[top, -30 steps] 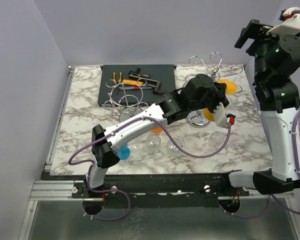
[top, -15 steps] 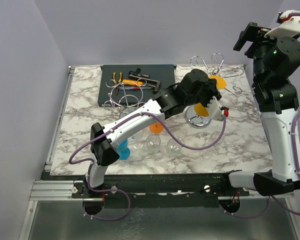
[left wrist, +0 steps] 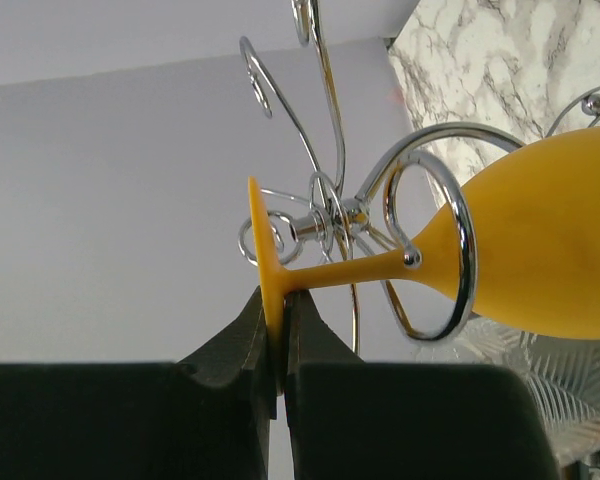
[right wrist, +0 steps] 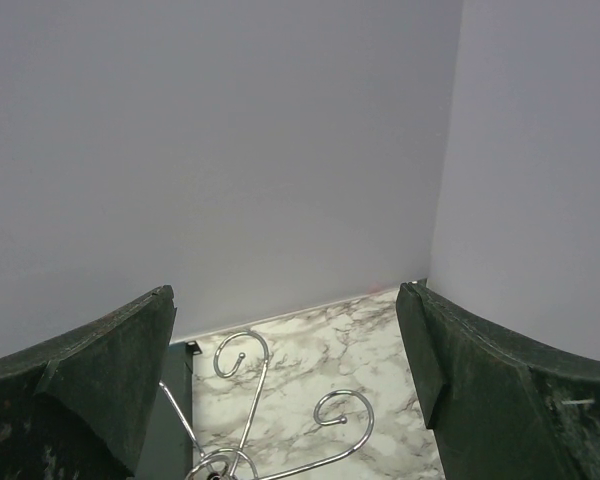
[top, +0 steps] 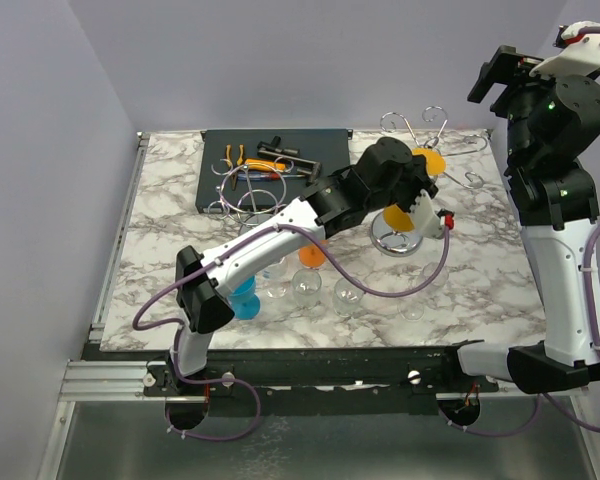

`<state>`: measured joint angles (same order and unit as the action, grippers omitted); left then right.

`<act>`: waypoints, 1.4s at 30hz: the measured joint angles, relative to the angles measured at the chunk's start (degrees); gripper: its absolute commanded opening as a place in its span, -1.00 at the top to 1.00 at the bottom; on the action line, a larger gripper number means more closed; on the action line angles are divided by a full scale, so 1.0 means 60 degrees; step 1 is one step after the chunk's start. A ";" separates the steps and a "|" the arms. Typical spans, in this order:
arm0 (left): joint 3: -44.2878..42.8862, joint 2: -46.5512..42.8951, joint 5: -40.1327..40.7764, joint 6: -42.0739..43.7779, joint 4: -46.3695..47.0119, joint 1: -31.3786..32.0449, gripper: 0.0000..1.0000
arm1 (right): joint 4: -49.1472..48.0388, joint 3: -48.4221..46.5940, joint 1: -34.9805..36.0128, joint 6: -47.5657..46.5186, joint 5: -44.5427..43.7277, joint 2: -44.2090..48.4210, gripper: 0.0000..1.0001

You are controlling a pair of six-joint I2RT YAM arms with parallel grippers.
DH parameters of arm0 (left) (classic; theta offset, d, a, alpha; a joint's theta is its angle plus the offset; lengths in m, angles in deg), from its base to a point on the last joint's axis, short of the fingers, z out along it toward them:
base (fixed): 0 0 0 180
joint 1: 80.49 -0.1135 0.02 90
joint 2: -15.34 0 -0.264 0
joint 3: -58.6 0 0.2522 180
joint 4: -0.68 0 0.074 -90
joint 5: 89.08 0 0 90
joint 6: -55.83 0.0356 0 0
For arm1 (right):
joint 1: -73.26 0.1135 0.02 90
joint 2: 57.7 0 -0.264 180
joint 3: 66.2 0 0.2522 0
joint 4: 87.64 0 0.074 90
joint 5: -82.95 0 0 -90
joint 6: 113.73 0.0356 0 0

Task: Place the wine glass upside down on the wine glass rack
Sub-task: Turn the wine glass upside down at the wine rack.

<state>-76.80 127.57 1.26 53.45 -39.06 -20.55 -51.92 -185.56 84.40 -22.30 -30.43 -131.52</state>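
Note:
The yellow wine glass [left wrist: 540, 260] hangs bowl-down, its stem passing through a chrome loop of the wine glass rack [left wrist: 458, 225]. My left gripper [left wrist: 278, 300] is shut on the glass's flat foot, pinching the disc by its edge. From above, the glass's bowl shows over the rack's round base [top: 393, 241], with the left gripper [top: 420, 190] right over it. My right gripper [top: 500, 70] is raised high at the far right, open and empty. In the right wrist view its fingers [right wrist: 100, 380] frame two rack hooks [right wrist: 345, 410] below.
Several clear glasses [top: 308, 288] stand near the table's front, with a blue glass [top: 245, 300] and an orange one [top: 311, 257] beside them. A dark tray [top: 270, 165] with tools lies at the back. A second wire rack [top: 245, 195] sits at its near edge.
My left gripper carried the yellow glass back and left, up to the rack, so its stem now sits in a hook loop. The right arm barely moved.

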 measured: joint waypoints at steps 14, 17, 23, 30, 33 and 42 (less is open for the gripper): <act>0.0681 -0.0667 0.0204 -0.0113 0.0007 -0.0029 1.00 | 0.0015 0.0040 0.0000 0.0000 -0.0004 0.0066 -1.00; 0.0922 -0.0852 0.0208 -0.0171 0.0011 0.0055 1.00 | 0.0029 0.0040 0.0000 0.0000 -0.0004 0.0066 -1.00; 0.1297 -0.1209 0.0324 -0.0273 -0.0015 0.0335 1.00 | 0.0033 0.0040 0.0000 0.0000 -0.0004 0.0066 -1.00; 0.1523 -0.1443 0.0488 -0.0393 0.0011 0.0809 1.00 | 0.0036 0.0135 0.0000 0.0000 -0.0004 0.0066 -1.00; 0.1683 -0.1475 0.0597 -0.0437 0.0015 0.0973 1.00 | 0.0051 0.0204 -0.0004 0.0000 -0.0004 0.0066 -1.00; 0.1781 -0.1475 0.0834 -0.0641 -0.0004 0.1158 0.12 | 0.0066 0.0350 -0.0025 0.0000 -0.0004 0.0066 -1.00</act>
<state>-66.11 118.72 6.27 49.60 -39.08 -13.60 -51.53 -183.46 84.25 -22.30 -30.45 -131.12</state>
